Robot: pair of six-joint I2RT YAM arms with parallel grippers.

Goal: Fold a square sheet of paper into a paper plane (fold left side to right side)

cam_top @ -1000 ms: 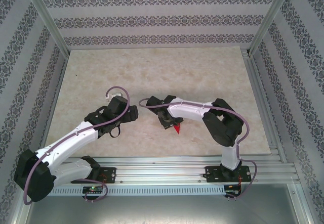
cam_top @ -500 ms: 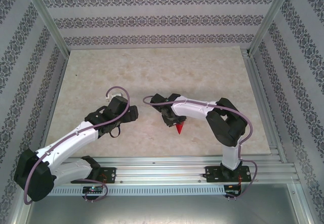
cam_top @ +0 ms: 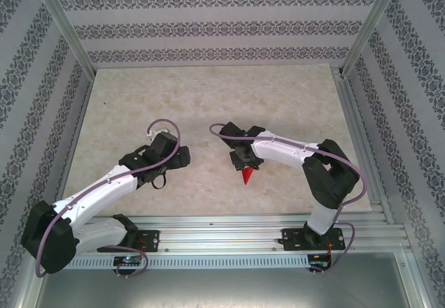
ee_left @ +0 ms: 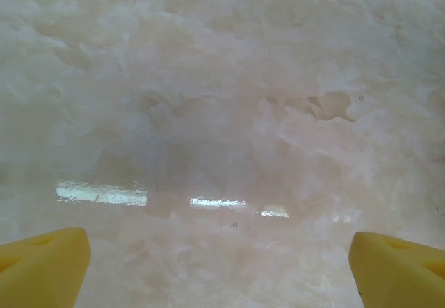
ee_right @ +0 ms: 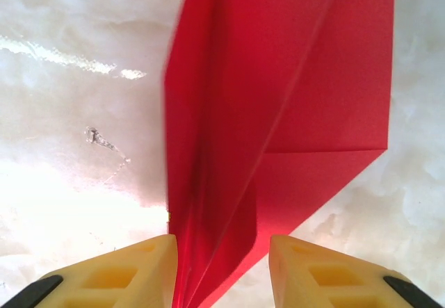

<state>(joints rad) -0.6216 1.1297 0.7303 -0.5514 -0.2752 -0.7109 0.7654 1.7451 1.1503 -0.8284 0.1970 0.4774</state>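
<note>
The paper plane (cam_top: 245,177) is a bright red pointed fold with a centre crease, and its tip pokes out below my right gripper (cam_top: 244,162) near the table's middle front. In the right wrist view the paper plane (ee_right: 278,99) runs down between the two yellow fingers of my right gripper (ee_right: 222,256). The left finger (ee_right: 132,273) touches the paper. A strip of table shows between the paper and the right finger (ee_right: 327,273), so the jaws stand partly open around it. My left gripper (cam_top: 182,156) hangs wide open over bare table, its yellow fingertips (ee_left: 42,266) far apart.
The pale marble-patterned table (cam_top: 208,92) is boxed in by patterned walls and metal posts. An aluminium rail (cam_top: 229,224) runs along the near edge, with the arm bases on it.
The right arm has swung right and a little away, so its gripper now points down over the paper. Its jaws have narrowed around the red fold. The left arm has hardly moved.
</note>
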